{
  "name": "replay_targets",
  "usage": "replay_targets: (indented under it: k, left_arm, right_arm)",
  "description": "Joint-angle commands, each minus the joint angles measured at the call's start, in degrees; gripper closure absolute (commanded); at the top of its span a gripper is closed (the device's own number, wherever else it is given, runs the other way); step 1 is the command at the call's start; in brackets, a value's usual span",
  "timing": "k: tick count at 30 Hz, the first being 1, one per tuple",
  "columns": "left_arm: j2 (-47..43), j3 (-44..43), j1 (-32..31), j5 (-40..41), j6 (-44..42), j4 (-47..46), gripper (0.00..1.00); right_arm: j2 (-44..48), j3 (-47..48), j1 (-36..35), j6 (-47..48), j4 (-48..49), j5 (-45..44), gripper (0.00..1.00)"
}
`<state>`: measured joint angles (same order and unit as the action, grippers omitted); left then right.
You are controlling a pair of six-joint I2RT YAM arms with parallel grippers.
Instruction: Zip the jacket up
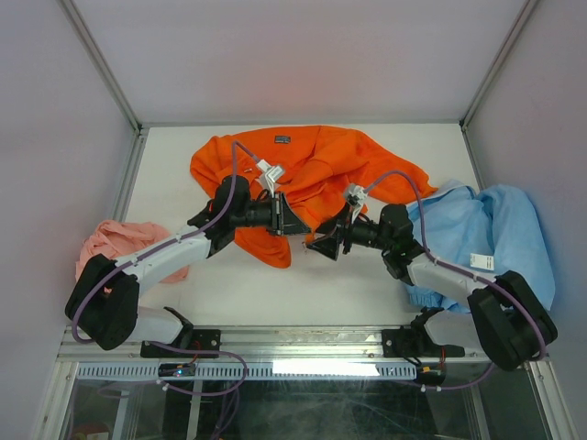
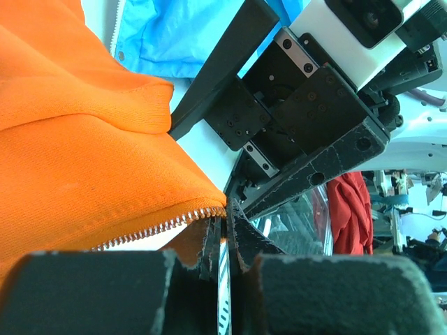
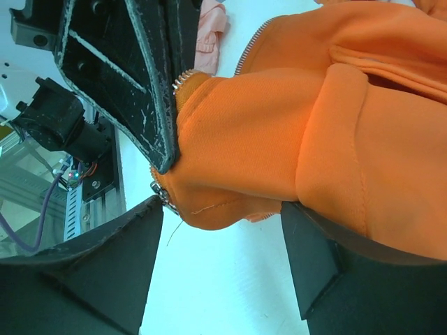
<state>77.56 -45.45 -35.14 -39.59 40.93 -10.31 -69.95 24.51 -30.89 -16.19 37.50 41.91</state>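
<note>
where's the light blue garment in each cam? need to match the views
Top external: light blue crumpled fabric garment, far right.
Left wrist: top middle, beyond the orange fabric's edge.
Right wrist: not in view.
Shared landmark: bright orange fabric jacket, visible in all three views.

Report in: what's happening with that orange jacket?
Left gripper shut on zipper edge of bright orange fabric jacket. Right gripper open, straddling hem. Zipper unjoined. Crumpled light blue garment lying off right.
</note>
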Motion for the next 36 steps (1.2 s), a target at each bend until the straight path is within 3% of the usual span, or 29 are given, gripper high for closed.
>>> replay_targets:
  k: [1,13,18,22,27,30,33,36]
  left_arm:
    - [-1.23,-2.92,0.21,-4.32,-1.57,-2.15,1.00]
    - [0.26,-4.20,0.16,-3.48,-3.87,-0.30,1.00]
    - [1.05,-4.54,0.17,-3.41,-3.97,-0.09,1.00]
    - [1.40,-4.43,0.15,-3.12,-3.88,0.08,1.00]
    - [1.39,-4.38,0.17,-2.86,-3.86,0.26,1.00]
    - [1.44,-4.42,0.16,-2.85,-3.97,0.45,1.00]
    - [1.14,-4.38,0.15,-2.58,-4.01,0.67,1.00]
    - [-0.15,-4.17,0.18,-0.66,-3.94,1.58,0.90]
  right_arm:
    - [-1.01,1.14,0.04,-0.07,6.76,4.59,0.31]
    - [-2.26,1.58,0.00,-1.86,9.25,10.25,0.70]
    - [-2.03,1.43,0.02,-2.81,10.47,10.77,0.81]
    - [-2.07,1.41,-0.02,-3.96,11.53,10.60,0.76]
    - [-2.02,1.40,0.13,-4.47,12.14,10.40,0.78]
    - [-2.43,1.51,0.11,-4.86,12.34,10.55,0.84]
    - [-2.96,1.44,0.25,-5.59,13.12,10.61,1.00]
    - [-3.02,0.59,0.75,-7.86,15.59,10.61,1.00]
